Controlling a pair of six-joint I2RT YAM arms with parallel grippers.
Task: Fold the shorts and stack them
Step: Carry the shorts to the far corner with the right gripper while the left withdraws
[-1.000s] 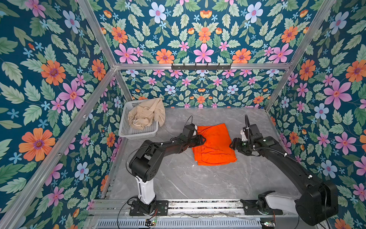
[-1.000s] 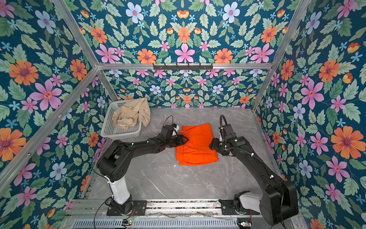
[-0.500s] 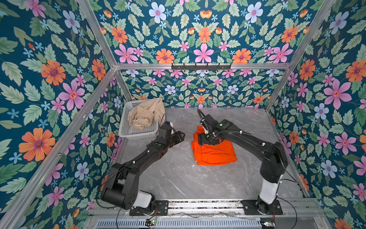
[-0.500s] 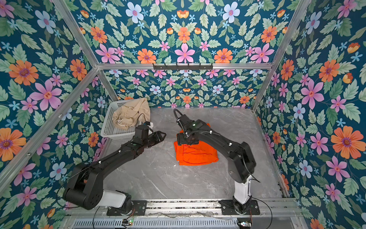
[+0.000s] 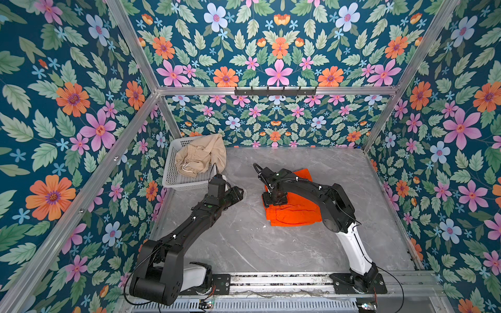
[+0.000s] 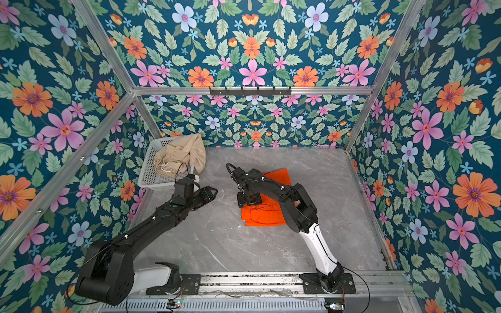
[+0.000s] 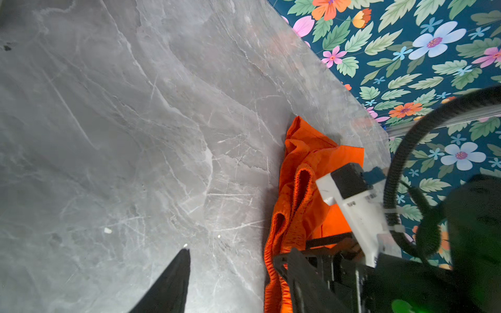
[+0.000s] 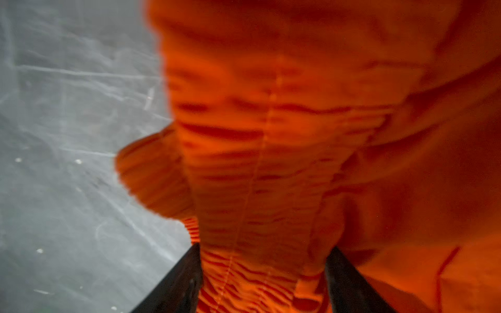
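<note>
Three floral walls (image 5: 271, 122), marble table (image 5: 257, 244), orange shorts (image 5: 292, 214)

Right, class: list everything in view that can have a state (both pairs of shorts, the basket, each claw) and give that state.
Orange shorts, partly folded, lying on the table, waistband bunched.
Beige shorts, crumpled and unfolded, in the basket, one part draped over its rim.
Basket, upright, holding the beige shorts.
Left claw, open, empty.
Right claw, astride the orange waistband; grip unclear.
</note>
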